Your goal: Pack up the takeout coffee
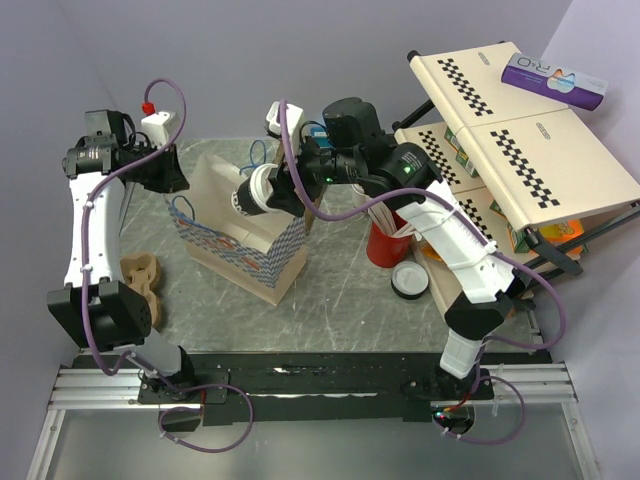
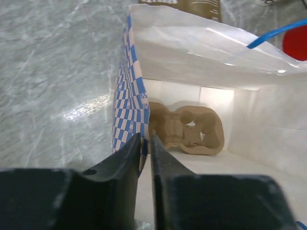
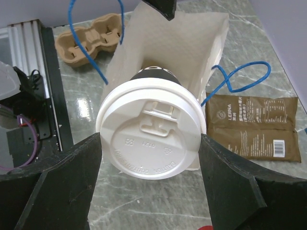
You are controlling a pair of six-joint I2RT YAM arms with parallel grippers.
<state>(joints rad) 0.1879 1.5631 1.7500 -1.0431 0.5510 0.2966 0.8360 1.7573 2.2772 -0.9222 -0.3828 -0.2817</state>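
So right now the right gripper (image 3: 149,148) is clamped on the takeout coffee (image 3: 153,129), one finger on each side of the white lid. The cup hangs in the air, tilted, right over the open mouth of the paper bag (image 1: 245,245), bottom end toward the bag and lid facing back at the wrist camera. You can see a dark band on the cup just below the lid. It's not inside the bag yet.

Over on the other side, the left gripper (image 2: 145,143) has its fingers pinched nearly together on the bag's rim, with the blue-checkered side wall caught between them. From that wrist view a cardboard cup carrier (image 2: 187,129) looks to be lying at the bottom of the bag.

Other stuff on the table (image 1: 340,290): a second carrier (image 1: 140,280) near the left arm, a brown coffee packet (image 3: 252,127) beside the bag, and a red cup (image 1: 385,240) of white sticks under the right arm.
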